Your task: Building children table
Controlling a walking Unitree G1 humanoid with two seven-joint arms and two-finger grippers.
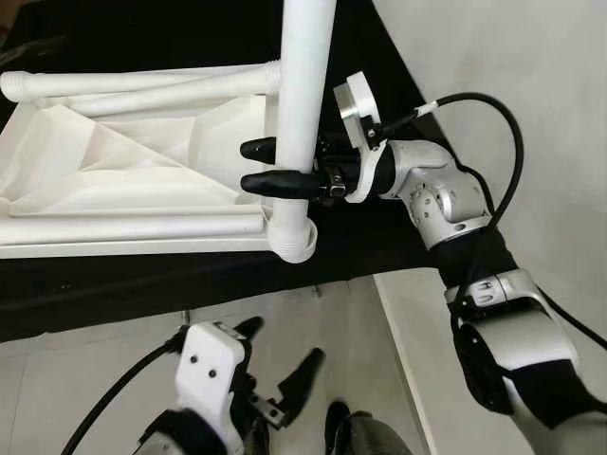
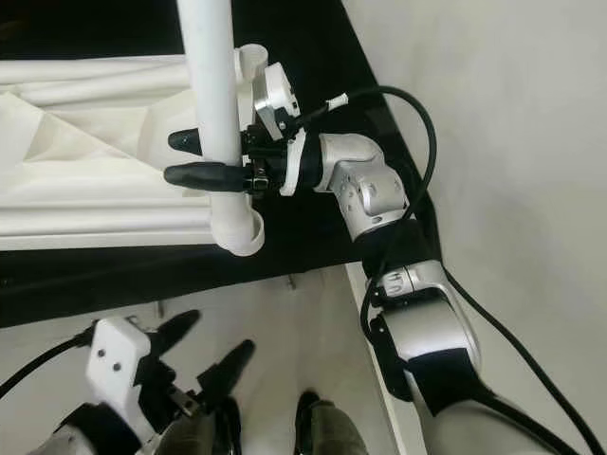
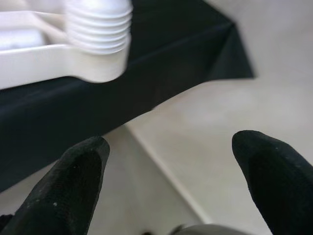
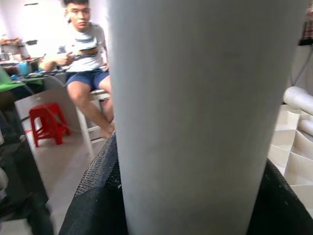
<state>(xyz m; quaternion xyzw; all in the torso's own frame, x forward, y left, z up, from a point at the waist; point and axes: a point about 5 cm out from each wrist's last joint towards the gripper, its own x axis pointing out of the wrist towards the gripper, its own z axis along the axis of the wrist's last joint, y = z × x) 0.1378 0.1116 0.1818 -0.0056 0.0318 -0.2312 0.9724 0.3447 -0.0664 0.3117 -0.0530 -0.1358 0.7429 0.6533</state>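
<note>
The right gripper (image 1: 258, 167) is clenched on the white leg (image 1: 305, 85), one black finger on each side of the tube, gripping it a little above its lower end. Just below the fingers that end sits in the round corner socket (image 1: 296, 239) of the upturned white tabletop (image 1: 123, 180), which lies underside up on a black cloth (image 1: 142, 284) and stretches away past the fingertips. Beyond them a second leg (image 1: 142, 83) lies flat along the far edge of the tabletop. The left gripper (image 1: 285, 365) hangs low, well below the working hand and over the pale floor (image 1: 76, 379), its two fingers (image 3: 78, 181) spread apart and holding nothing; its wrist view shows a ribbed white end (image 3: 100, 29) at the table's edge. In the right wrist view a person (image 4: 83, 54) sits on a chair behind the leg, near a red stool (image 4: 46, 122). The leg looks like hollow moulded plastic: light, stiff and smooth, so probably slippery under the pads and prone to turning in the grip. A firm hold close to the socket, as now, should give the best control for pressing or twisting it home; a higher hold would likely lever it sideways.
</note>
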